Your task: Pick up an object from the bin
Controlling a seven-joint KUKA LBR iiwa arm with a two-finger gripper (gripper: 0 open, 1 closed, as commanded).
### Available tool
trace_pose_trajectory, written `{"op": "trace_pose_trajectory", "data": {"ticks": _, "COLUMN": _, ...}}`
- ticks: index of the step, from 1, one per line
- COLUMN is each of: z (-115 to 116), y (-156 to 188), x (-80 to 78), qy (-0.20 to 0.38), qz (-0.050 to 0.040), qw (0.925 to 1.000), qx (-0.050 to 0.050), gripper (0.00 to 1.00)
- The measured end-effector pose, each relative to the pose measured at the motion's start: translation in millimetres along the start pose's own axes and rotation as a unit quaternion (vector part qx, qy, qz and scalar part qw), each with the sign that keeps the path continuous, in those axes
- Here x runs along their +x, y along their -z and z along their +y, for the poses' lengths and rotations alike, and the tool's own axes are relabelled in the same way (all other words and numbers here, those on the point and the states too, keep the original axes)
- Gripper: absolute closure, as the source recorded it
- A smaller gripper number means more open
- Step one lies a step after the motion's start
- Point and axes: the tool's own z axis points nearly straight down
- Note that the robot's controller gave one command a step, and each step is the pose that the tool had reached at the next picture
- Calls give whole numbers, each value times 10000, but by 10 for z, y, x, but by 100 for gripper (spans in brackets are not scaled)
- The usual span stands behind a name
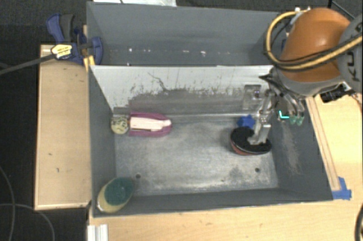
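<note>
Five loose things, spread over the floor of the grey metal bin, seen from above in the camera view.

Toward the right wall, roughly midway between far and near walls: a flat black disc with a reddish edge showing along its near side, lying flat on the floor. Directly over the right half of that disc: the gripper, hanging steeply down from the orange-covered wrist above the bin's far right corner. Tip low against the disc's top face; touching or just above, impossible to say. Wide, narrow or clamped: cannot tell, with metal parts overlapping from this angle.

Just beyond the disc on its far side, close beside the gripper's metal body: a small blue piece, shape unclear.

Well apart from all this, at the foot of the far wall toward the left wall: a pink and white oblong thing, lying lengthwise along the wall. Touching its left end, or nearly so: a small round beige thing.

Tucked into the near left corner: a round green pad with a yellow rim, sponge-like, close against the near wall.
</note>
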Motion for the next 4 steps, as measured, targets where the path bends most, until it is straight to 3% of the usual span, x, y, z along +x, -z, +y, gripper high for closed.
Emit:
{"op": "trace_pose_trajectory", "data": {"ticks": 1, "z": -612, "y": -401, "x": 365, "qy": -191, "qz": 2, "qw": 9998, "qx": 13, "gripper": 0}}
{"op": "trace_pose_trajectory", "data": {"ticks": 2, "z": -376, "y": -1264, "x": -226, "qy": -740, "qz": -77, "qw": 9972, "qx": 5, "gripper": 0}}
{"op": "trace_pose_trajectory", "data": {"ticks": 3, "z": -388, "y": -1223, "x": -232, "qy": -729, "qz": -99, "qw": 9973, "qx": 11, "gripper": 100}}
{"op": "trace_pose_trajectory", "data": {"ticks": 4, "z": -231, "y": -127, "x": -203, "qy": -751, "qz": -68, "qw": 9972, "qx": 1, "gripper": 100}}
